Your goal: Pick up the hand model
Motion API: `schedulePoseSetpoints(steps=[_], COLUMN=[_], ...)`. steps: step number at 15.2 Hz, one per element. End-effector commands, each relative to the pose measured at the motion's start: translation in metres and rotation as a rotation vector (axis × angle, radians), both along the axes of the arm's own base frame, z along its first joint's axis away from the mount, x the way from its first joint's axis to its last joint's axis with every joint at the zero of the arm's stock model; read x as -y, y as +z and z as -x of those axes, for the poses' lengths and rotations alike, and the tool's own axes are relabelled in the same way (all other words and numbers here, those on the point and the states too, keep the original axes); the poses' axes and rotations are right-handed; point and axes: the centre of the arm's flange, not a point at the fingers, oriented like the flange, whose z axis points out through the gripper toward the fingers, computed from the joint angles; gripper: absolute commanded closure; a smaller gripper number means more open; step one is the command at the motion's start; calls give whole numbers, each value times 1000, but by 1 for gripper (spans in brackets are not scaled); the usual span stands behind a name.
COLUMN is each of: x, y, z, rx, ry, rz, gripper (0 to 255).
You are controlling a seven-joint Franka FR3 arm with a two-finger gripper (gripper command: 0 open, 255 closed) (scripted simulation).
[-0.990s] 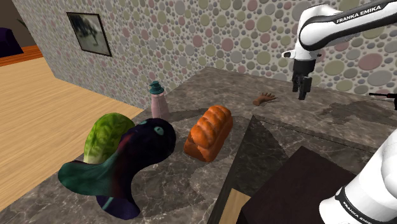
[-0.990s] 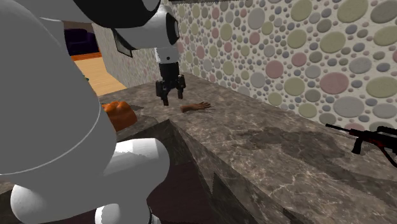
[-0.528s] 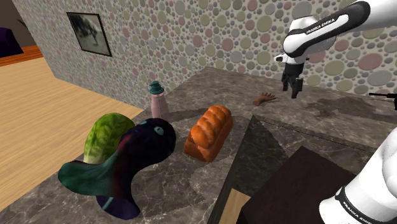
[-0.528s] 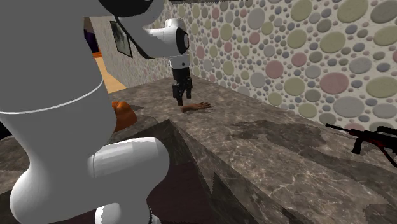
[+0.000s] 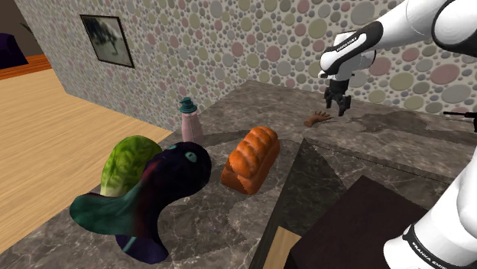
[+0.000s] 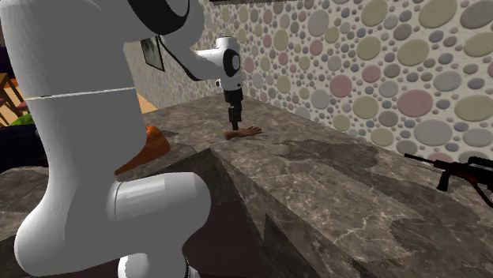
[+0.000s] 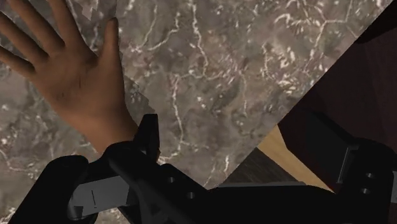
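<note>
The hand model (image 5: 317, 118) is a brown, flat, open hand lying on the dark marble counter (image 5: 397, 141) near the dotted wall. In the second exterior view the hand model (image 6: 243, 133) lies just right of my gripper (image 6: 235, 126). My black gripper (image 5: 336, 108) hangs slightly above the counter, close to the model's wrist end. In the wrist view the hand model (image 7: 70, 70) lies palm up with its wrist beside one finger (image 7: 149, 130), not between the two. The gripper (image 7: 245, 137) is open and holds nothing.
An orange bread loaf (image 5: 250, 158), a pink bottle (image 5: 189, 118), a green leafy lump (image 5: 126, 162) and a dark fish-like figure (image 5: 145, 200) stand on the same counter. A black rifle (image 6: 454, 170) lies at the counter's far end. The counter ends at an edge beside the model.
The arm has swung toward the shoulder view's left, carrying the gripper from beside the hand model to just above its wrist end. The model has not moved.
</note>
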Motion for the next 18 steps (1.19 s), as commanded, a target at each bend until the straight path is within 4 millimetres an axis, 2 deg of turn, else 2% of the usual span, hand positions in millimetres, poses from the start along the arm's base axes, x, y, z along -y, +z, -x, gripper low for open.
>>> schedulePoseSetpoints(steps=[1,8,16,18], x=[9,32,32,32], y=[-11,-49,-90,-90], z=[-21,-97,-99,-99], rx=[6,23,23,23], ry=[63,268,275,275], rz=[-3,-11,-11,-11], gripper=[0,0,0,0])
